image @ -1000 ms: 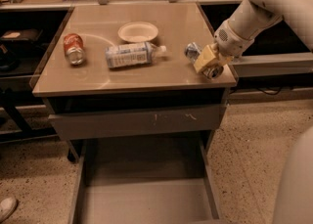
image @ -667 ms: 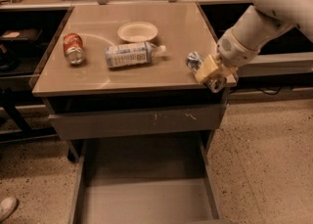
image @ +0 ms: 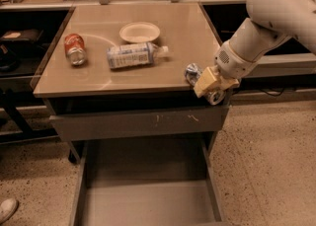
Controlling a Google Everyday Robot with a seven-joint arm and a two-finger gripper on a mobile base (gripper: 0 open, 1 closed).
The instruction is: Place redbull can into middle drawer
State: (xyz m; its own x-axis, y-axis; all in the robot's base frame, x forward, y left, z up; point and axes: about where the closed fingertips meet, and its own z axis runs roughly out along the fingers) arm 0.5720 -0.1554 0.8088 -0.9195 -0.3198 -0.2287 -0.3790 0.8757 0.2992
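My gripper (image: pixel 209 86) is at the front right corner of the table top, shut across the middle of the redbull can (image: pixel 192 73). The can lies tilted in the grasp, one shiny end over the table top and the other end past the front right edge. The pale fingers (image: pixel 204 83) cover its middle. The middle drawer (image: pixel 148 203) is pulled out below, a long grey tray with a plain bare floor. It lies lower than the gripper and to its left.
On the table top (image: pixel 148 79) lie an orange-red soda can (image: pixel 75 49), a white-labelled plastic bottle (image: pixel 133 55) and a white plate (image: pixel 139 32). The drawer with the scratched grey front (image: pixel 138 123) is shut just under the top. My white arm (image: pixel 276 13) reaches in from the upper right.
The gripper has carried the redbull can a little toward the front right edge of the table and lower. The other objects have not moved.
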